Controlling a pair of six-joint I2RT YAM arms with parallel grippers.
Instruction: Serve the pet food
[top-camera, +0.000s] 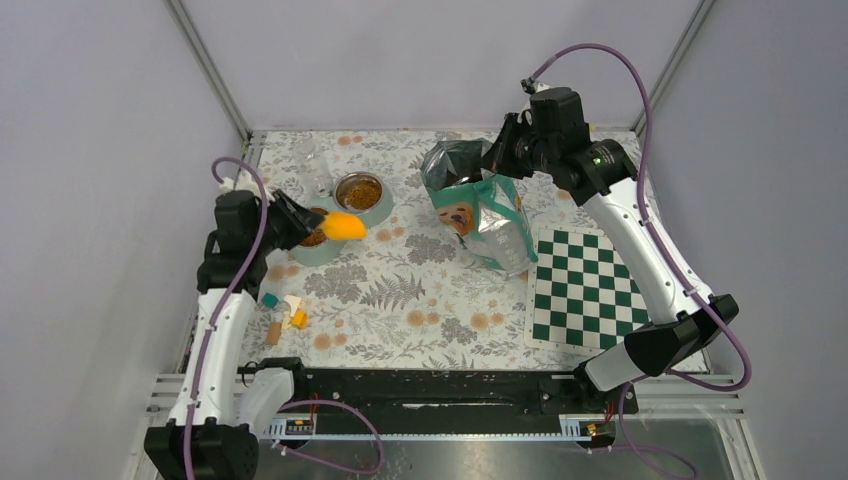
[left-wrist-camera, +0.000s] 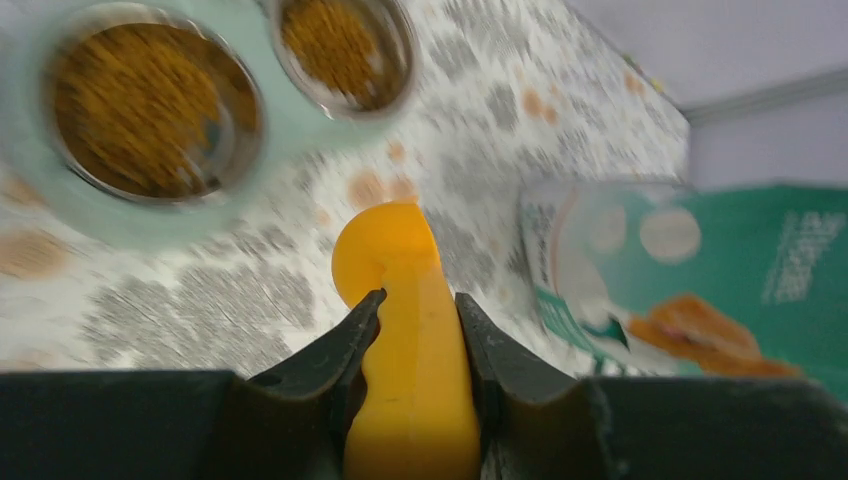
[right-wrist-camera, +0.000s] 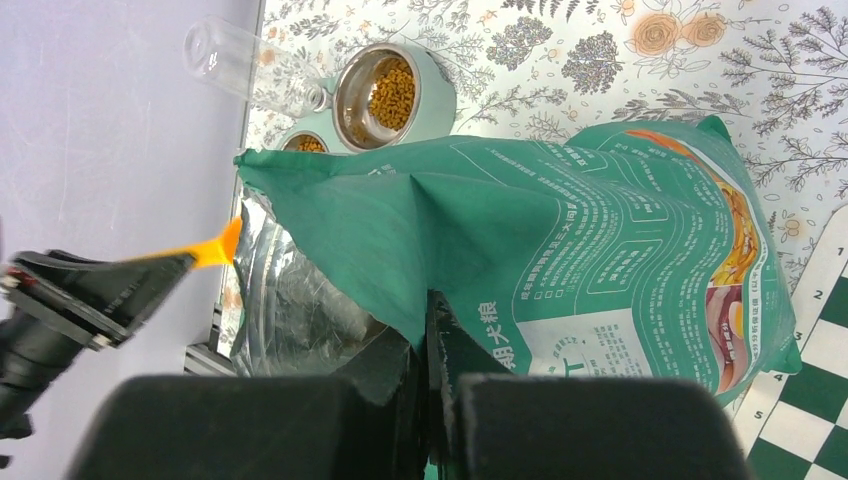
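Brown-orange kibble fills two steel bowls (top-camera: 359, 190) (top-camera: 313, 231) set in a pale green feeder (top-camera: 383, 207); both bowls show in the left wrist view (left-wrist-camera: 150, 110) (left-wrist-camera: 345, 45). My left gripper (top-camera: 298, 219) (left-wrist-camera: 418, 308) is shut on the handle of an orange scoop (top-camera: 343, 225) (left-wrist-camera: 400, 300), held just right of the near bowl. My right gripper (top-camera: 497, 152) (right-wrist-camera: 428, 330) is shut on the rim of the open green pet food bag (top-camera: 475, 208) (right-wrist-camera: 560, 250), holding it upright. The kibble inside the bag is hidden.
A clear plastic bottle (right-wrist-camera: 250, 68) lies by the feeder at the back left. Small coloured wooden blocks (top-camera: 283, 315) lie at the front left. A green-and-white checkerboard (top-camera: 585, 290) lies at the right. The enclosure walls stand close on all sides.
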